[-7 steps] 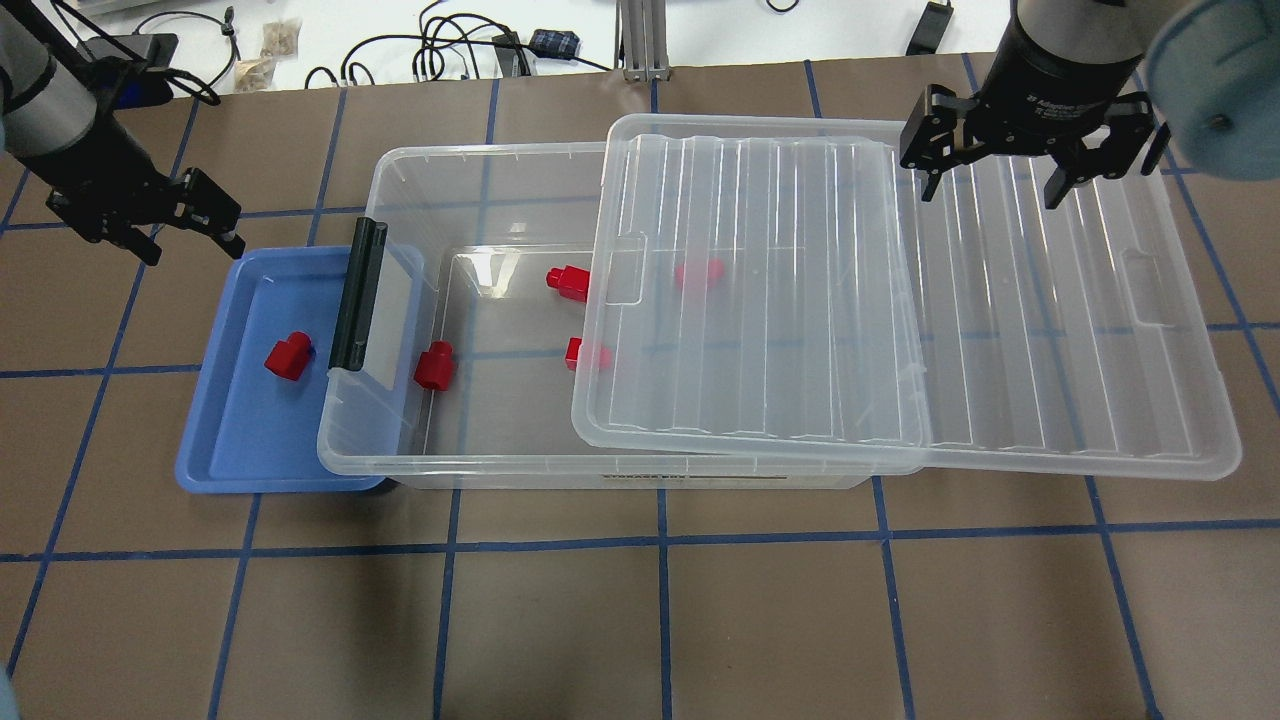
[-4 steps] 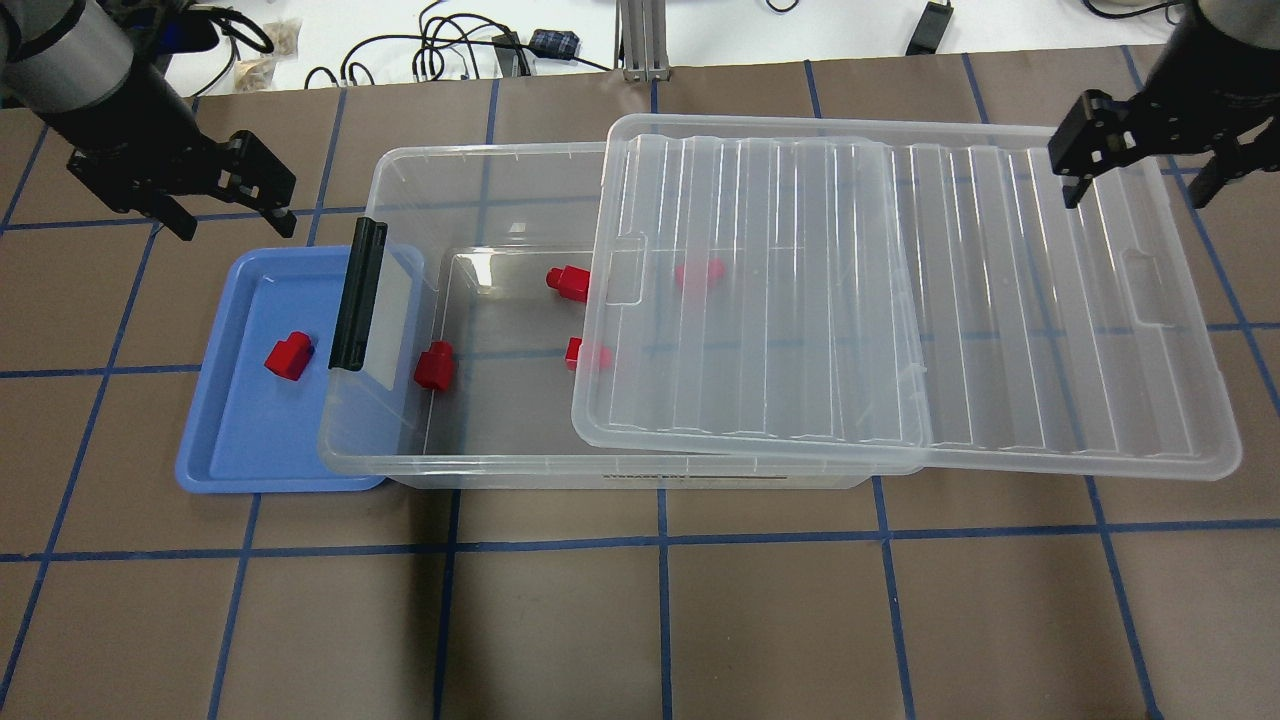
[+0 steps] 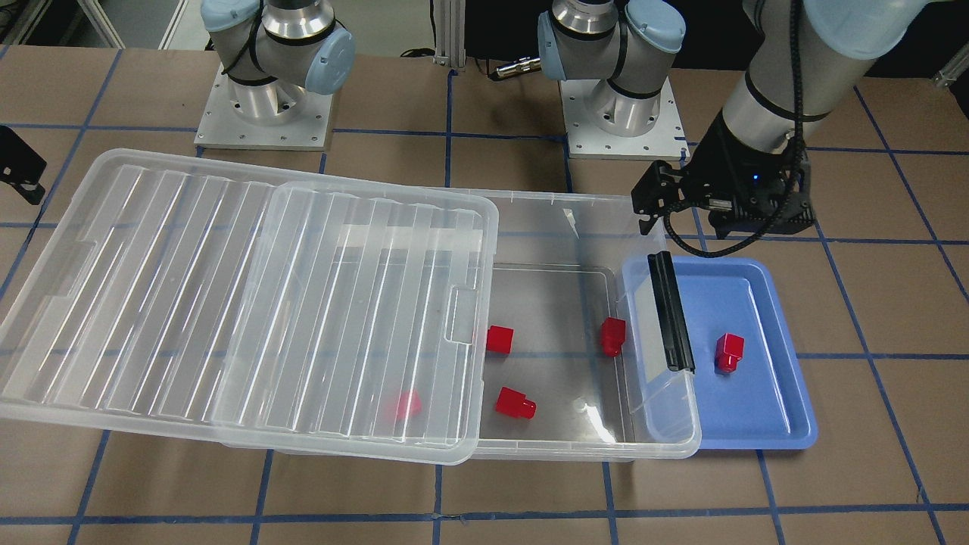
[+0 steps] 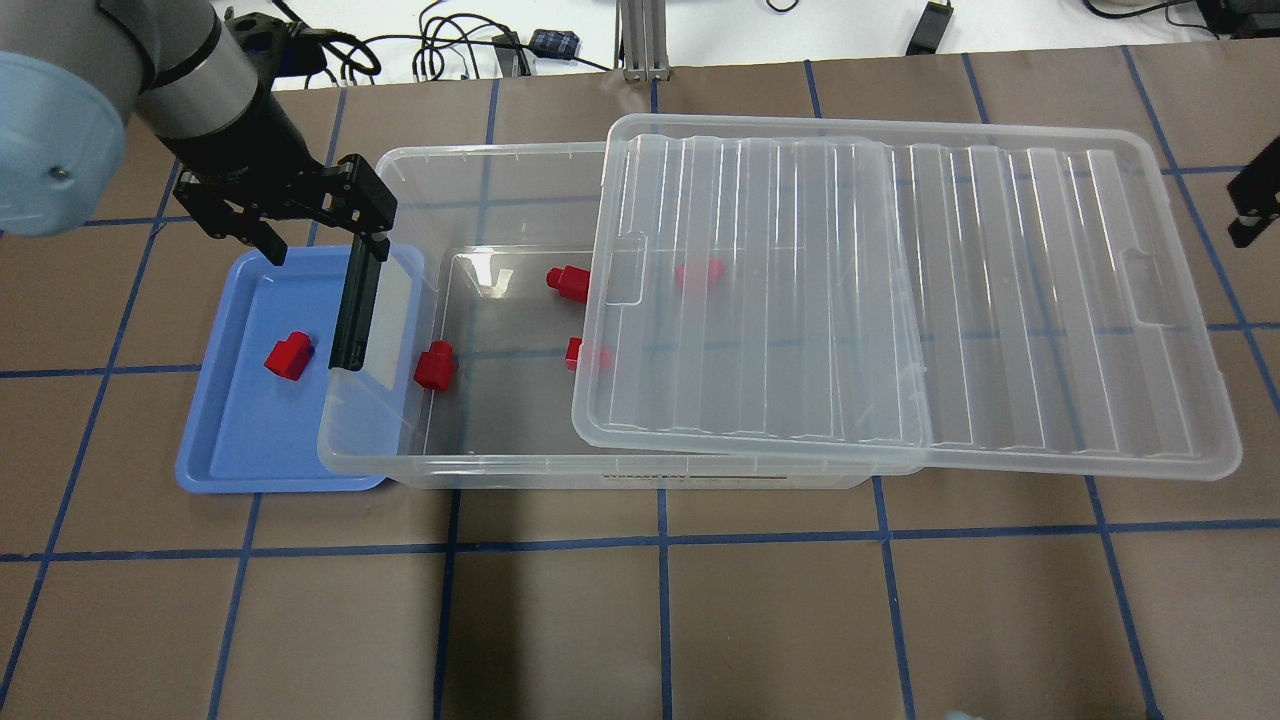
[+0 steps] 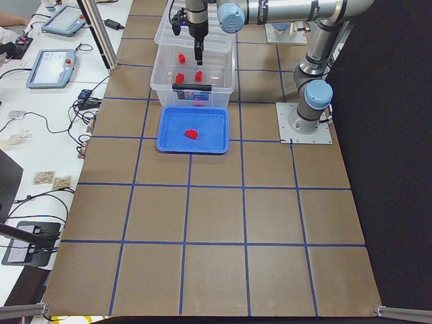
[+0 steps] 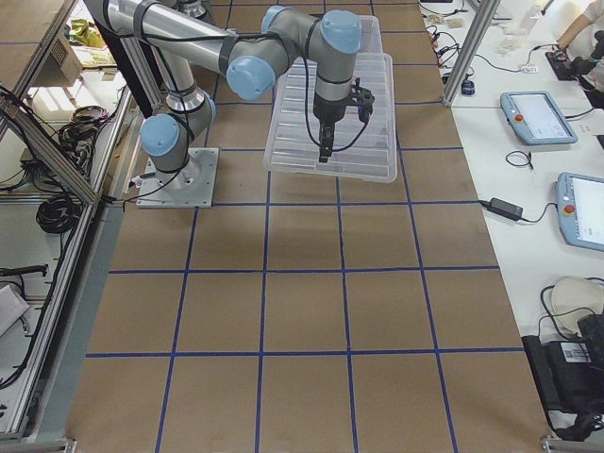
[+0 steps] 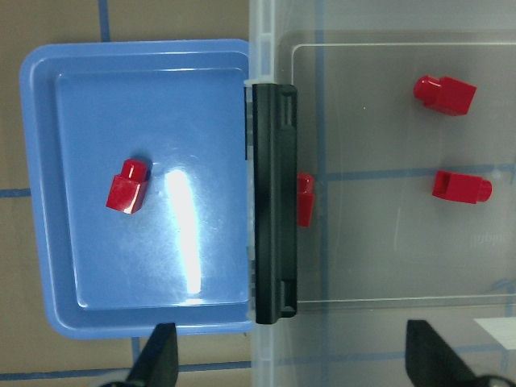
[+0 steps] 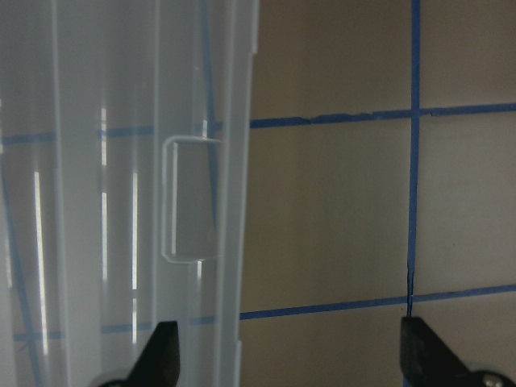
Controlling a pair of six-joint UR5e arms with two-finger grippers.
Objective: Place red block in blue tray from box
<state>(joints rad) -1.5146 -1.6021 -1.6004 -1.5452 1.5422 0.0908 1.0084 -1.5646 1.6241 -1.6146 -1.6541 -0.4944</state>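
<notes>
Between picks. One red block [image 4: 289, 356] in blue tray [image 4: 250, 440], left edge of surface. Left gripper [image 4: 318, 238] over box [image 4: 480, 165] at latch [image 4: 358, 300] end, jaws released, empty. Right gripper [image 8: 290, 359] at right edge, jaws spread. Next: drop onto nearest boxed block [image 4: 435, 365].

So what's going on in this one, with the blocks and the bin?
The robot is shifting red blocks from the clear box into the blue tray. One red block lies in the tray. Four other blocks lie in the box, one beneath the lid, which sits slid aside. The left gripper hovers open and empty above the black latch. The right gripper is open and empty over the lid's outer edge.
</notes>
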